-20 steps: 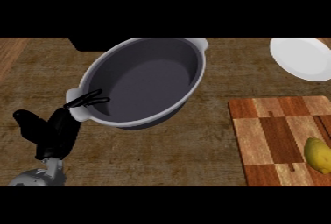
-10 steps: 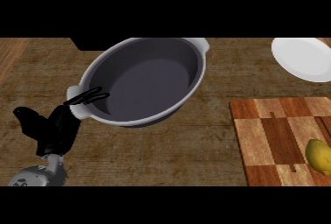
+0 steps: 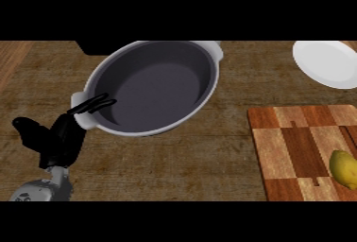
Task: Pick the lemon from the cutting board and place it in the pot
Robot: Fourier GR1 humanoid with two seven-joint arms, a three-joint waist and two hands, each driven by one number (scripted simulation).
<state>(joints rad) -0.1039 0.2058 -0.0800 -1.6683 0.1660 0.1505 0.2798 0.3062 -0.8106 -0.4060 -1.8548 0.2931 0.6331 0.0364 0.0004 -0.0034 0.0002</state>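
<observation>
One hand (image 3: 59,139), the left, stands open, fingers up, fingertips at the pot (image 3: 150,87) handle.

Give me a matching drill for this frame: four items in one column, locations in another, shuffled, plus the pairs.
Items:
1. lemon
2. pot
3. plate
4. left hand

Places:
A. top right corner of the counter
B. beside the pot's near handle, fingers at the rim
C. on the cutting board, at the right edge
D. upper middle of the counter

Pairs: 1-C, 2-D, 3-A, 4-B
</observation>
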